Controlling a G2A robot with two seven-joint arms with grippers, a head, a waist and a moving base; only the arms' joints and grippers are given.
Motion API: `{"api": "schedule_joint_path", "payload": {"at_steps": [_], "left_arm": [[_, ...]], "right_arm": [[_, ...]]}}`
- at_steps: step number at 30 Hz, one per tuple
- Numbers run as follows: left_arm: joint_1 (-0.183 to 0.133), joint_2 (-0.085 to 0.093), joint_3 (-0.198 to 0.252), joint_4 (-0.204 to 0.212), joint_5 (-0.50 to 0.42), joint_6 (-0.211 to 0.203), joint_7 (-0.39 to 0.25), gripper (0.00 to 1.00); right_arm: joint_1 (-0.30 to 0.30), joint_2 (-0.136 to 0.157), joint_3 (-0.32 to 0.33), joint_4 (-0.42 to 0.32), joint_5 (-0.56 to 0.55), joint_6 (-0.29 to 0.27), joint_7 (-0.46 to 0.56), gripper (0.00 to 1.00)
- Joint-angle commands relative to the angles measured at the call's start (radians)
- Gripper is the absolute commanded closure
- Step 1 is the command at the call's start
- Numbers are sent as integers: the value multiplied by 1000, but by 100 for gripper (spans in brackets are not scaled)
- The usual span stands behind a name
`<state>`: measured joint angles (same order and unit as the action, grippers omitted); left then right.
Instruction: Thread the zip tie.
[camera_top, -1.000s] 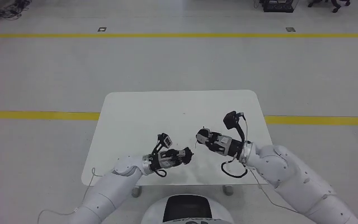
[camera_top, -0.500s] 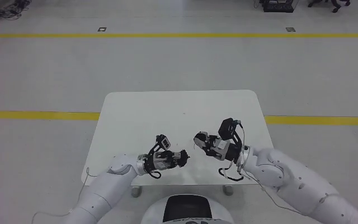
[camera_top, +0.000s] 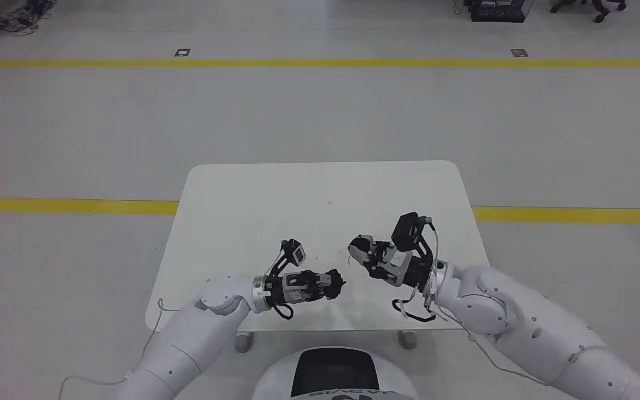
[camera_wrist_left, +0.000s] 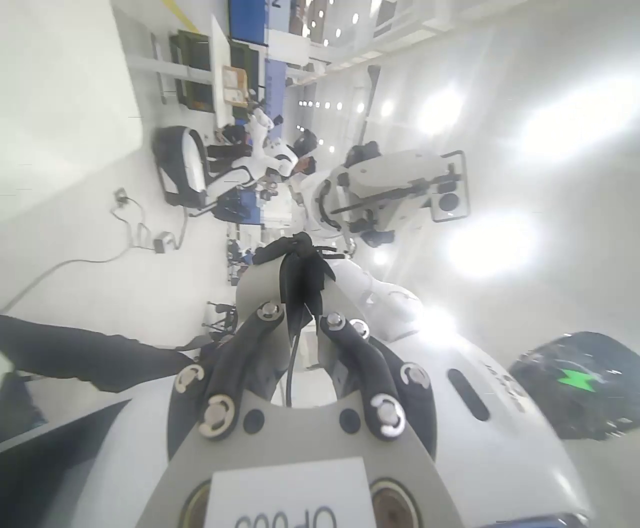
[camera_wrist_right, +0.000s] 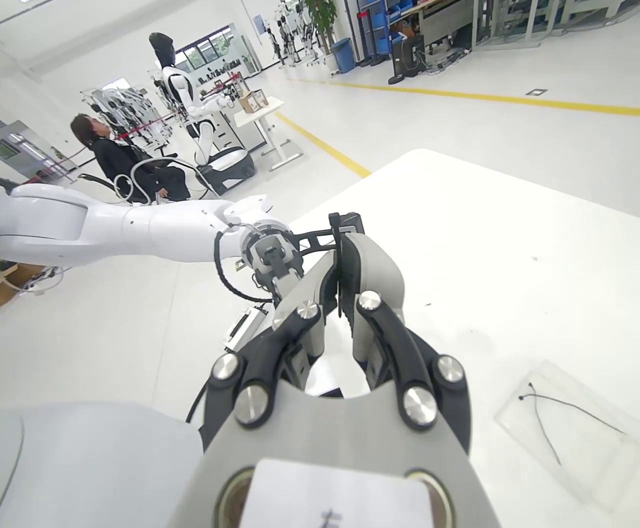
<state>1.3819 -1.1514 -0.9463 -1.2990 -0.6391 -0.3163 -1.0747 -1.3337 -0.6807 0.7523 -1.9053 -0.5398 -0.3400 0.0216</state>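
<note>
Zip tie (camera_wrist_right: 336, 232) pinched at its head end in right gripper (camera_wrist_right: 343, 252), strap in left gripper (camera_wrist_left: 300, 280).

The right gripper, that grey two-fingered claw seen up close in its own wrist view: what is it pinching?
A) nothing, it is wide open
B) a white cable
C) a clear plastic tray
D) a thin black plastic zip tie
D: in the right wrist view the right gripper is shut on the thin black plastic zip tie. The strap runs between the two fingers, and its square head pokes out past the tips.
</note>
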Motion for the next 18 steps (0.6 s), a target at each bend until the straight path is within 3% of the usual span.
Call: {"api": "schedule_joint_path", "payload": {"at_steps": [1, 7, 16, 18], "left_arm": [[3, 3, 1, -7, 69, -24, 43, 100], [24, 9, -26, -47, 118, -24, 87, 100], [42, 7, -57, -63, 92, -24, 56, 100], [43, 6, -59, -61, 100, -24, 61, 100]], "right_arm": [[-3, 5, -10, 5, -26, 0, -25, 100], [11, 31, -63, 24, -90, 0, -93, 100], [93, 69, -192, 47, -120, 0, -181, 100], [93, 69, -192, 47, -120, 0, -181, 100]]}}
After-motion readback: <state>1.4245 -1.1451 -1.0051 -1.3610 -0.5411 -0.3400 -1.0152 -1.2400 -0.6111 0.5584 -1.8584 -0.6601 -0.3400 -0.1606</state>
